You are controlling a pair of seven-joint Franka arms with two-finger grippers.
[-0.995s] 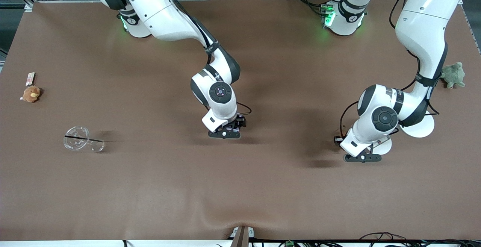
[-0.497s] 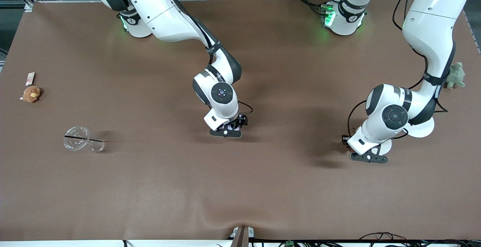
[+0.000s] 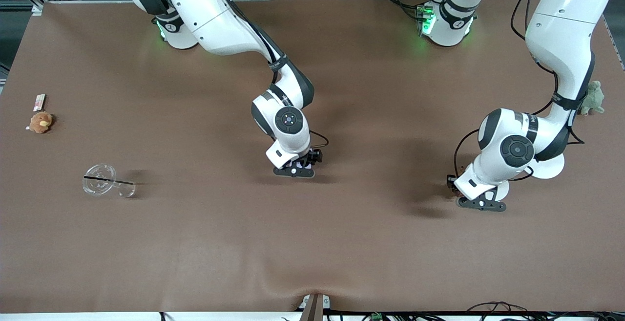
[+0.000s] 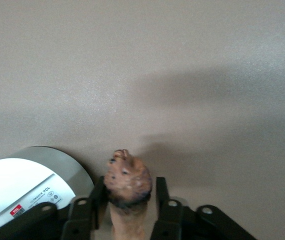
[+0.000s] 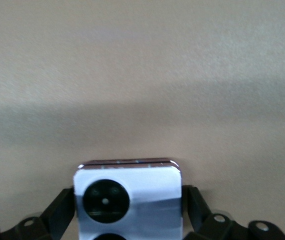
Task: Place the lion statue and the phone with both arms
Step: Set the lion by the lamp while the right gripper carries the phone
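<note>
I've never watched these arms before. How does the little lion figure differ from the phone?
The lion statue is reddish-brown, rounded and lumpy; the phone is pale, flat and nearly square, with black camera circles. The lion sits between the left gripper's fingers, toward the left arm's end of the table; the phone sits between the right gripper's fingers, nearer the middle. Both are small, low over the brown table.

Bright overhead light, soft arm shadows on the table (image 3: 195,243)

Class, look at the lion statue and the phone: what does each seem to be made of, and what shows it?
Lion statue: probably moulded plastic or resin, matte reddish-brown with painted dark flecks.
Phone: apparently glossy glass or metal; its lavender face reflects light, its edge looks shiny, and the black camera circles look like glass.
</note>
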